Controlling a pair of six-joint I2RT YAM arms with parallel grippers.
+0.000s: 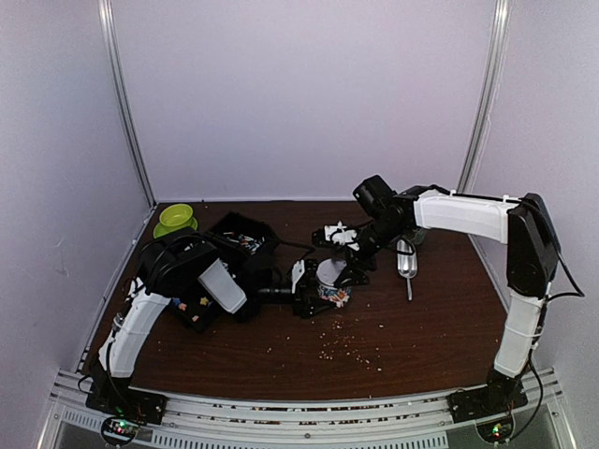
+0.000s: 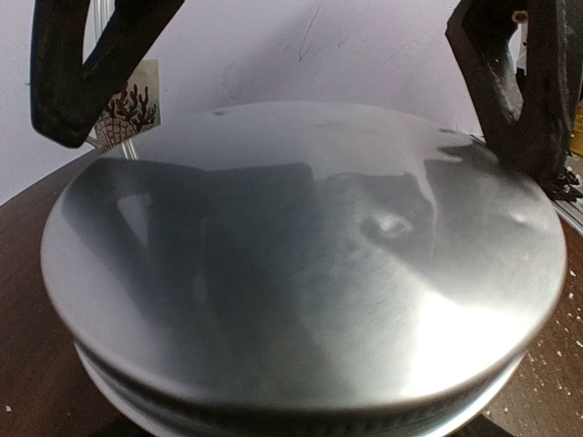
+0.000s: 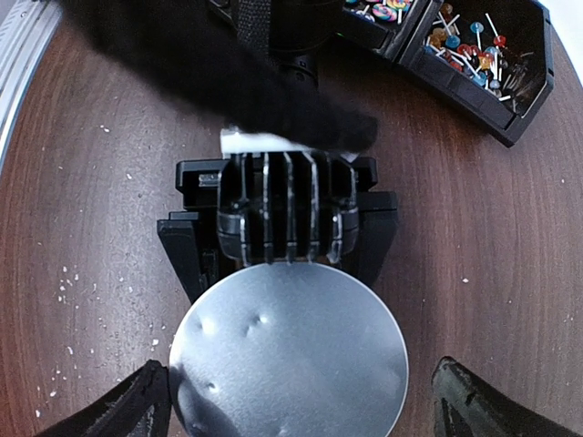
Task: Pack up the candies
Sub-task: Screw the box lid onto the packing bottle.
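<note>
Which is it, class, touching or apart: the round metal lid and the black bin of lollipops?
Apart. The right wrist view shows the round metal lid at bottom centre, the black bin of lollipops top right, bare table between.

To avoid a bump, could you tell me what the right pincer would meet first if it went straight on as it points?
Probably the round silver lid, straight ahead of the open right pincer; the gap is unclear.
</note>
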